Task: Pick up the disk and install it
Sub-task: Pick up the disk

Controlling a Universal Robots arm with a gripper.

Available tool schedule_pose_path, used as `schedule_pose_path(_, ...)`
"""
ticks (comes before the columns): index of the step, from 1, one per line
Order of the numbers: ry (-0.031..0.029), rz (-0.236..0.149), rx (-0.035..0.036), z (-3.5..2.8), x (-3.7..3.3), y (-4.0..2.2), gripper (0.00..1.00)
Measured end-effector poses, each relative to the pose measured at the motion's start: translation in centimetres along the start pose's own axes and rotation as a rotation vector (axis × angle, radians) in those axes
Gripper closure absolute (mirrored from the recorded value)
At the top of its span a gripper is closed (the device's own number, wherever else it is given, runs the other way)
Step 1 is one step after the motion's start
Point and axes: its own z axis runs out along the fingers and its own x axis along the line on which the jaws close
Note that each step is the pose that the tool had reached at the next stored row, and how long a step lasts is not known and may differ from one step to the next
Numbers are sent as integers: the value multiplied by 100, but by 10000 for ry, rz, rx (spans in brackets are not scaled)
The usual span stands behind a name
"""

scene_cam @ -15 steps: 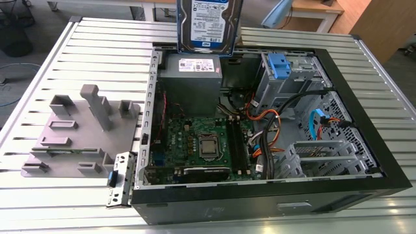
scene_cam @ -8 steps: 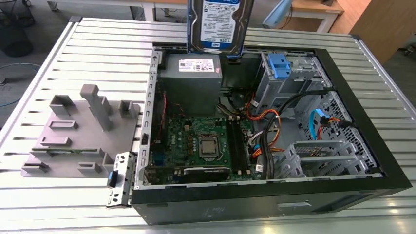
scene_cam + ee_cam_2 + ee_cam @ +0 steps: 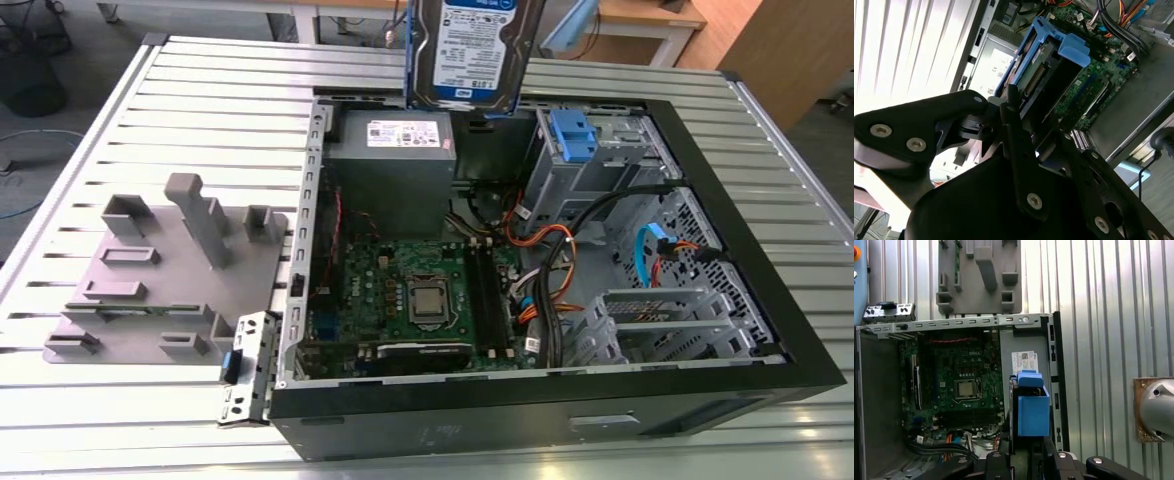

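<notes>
Firstly, nearest the wrist, we list the gripper (image 3: 1026,458): matte black metal links with bright screw heads, its fingers pressed in on the disk (image 3: 474,50) from both sides and pinching it by one end. We note the disk as a flat silver rectangle with a white-and-blue label, edged by a blue plastic carrier frame. It hangs upright and aloft, over the grey power-supply box (image 3: 390,170).

Below it we list the open computer case (image 3: 747,330), black painted steel with bare perforated sheet metal inside. Within it lie a green motherboard (image 3: 400,300) with a square socket, bundled orange and black cables (image 3: 561,250), and a blue plastic latch piece (image 3: 570,135) on the metal drive cage.

Beyond the case, on the exterior view's left, we list a grey plastic fixture plate (image 3: 147,290) with upright blocks. Everything rests on a ribbed aluminium table (image 3: 214,90).

As to pose, the first wrist view looks straight down into the case, the second at a slant.
</notes>
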Motion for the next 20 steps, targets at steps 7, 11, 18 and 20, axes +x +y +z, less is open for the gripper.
schedule_pose_path(7, 0, 0, 0, -3, -10, -148, 65)
schedule_pose_path(11, -1, 1, 1, -4, -16, -233, 65)
schedule_pose_path(18, 0, 1, 0, -5, -20, -281, 65)
schedule_pose_path(20, 0, 0, 0, -5, -20, -282, 65)
